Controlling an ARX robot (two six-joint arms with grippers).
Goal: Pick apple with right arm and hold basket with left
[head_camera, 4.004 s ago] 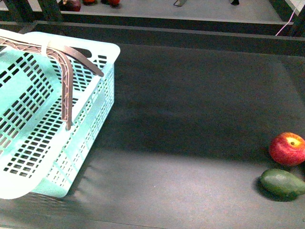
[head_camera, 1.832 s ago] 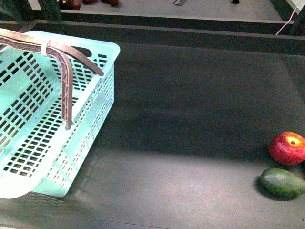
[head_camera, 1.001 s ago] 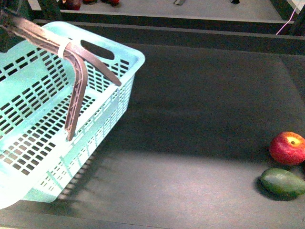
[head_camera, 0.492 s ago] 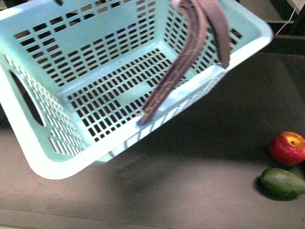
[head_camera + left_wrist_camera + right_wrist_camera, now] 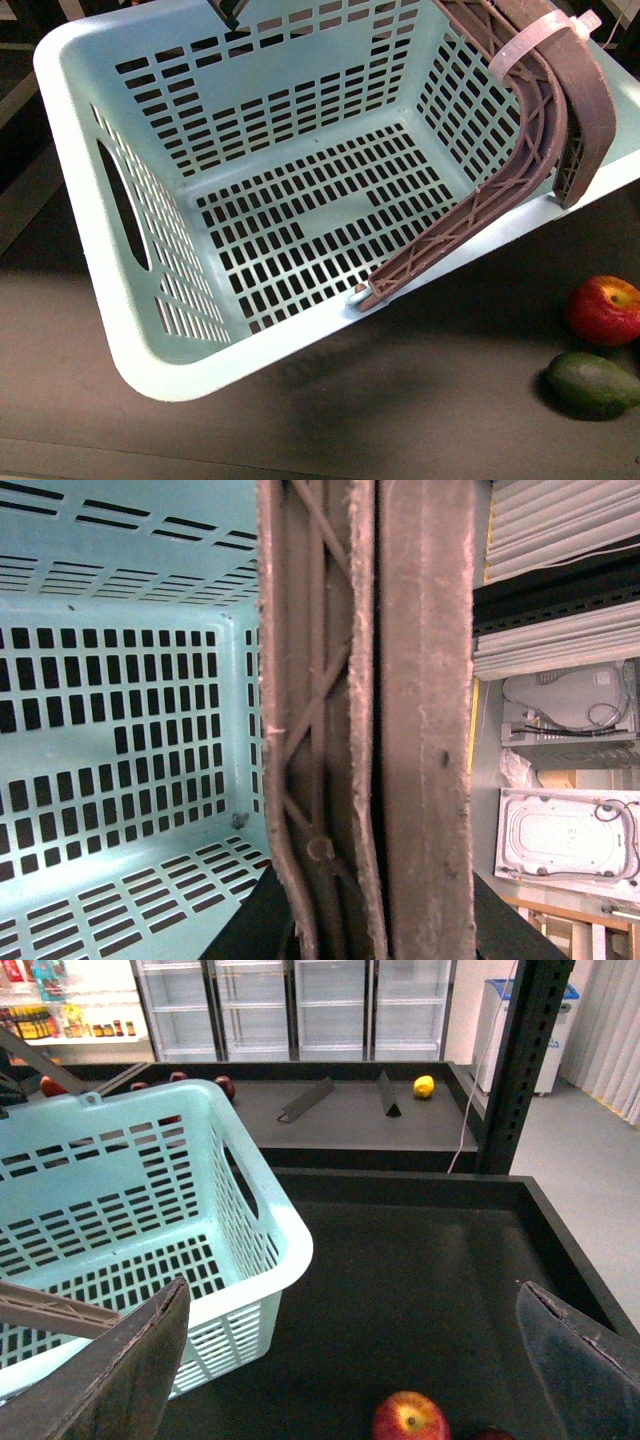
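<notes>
The light-teal basket [image 5: 130, 330] hangs tilted above the dark table, filling the left and middle of the front view. Its brown ribbed handle [image 5: 520, 170] with a white zip tie [image 5: 535, 42] is raised. My left gripper [image 5: 370, 930] is shut on the basket's handle [image 5: 400, 680]; the gripper is out of the front view. The red apple [image 5: 604, 310] with its yellow patch lies at the table's right edge. In the right wrist view the apple [image 5: 410, 1418] lies between the wide-open fingers [image 5: 130, 1360] of my right gripper [image 5: 365, 1355], well below them. The basket [image 5: 290, 1245] shows at its left.
A dark green avocado [image 5: 592, 384] lies just in front of the apple, close to it. Behind the table is a shelf [image 5: 340, 1120] with a yellow fruit [image 5: 424, 1086] and several red fruits. A dark upright post [image 5: 515, 1060] stands at the table's far right corner.
The basket was lifted off the table at the left and has swung right and towards the camera, tilting. Apple and avocado have not moved.
</notes>
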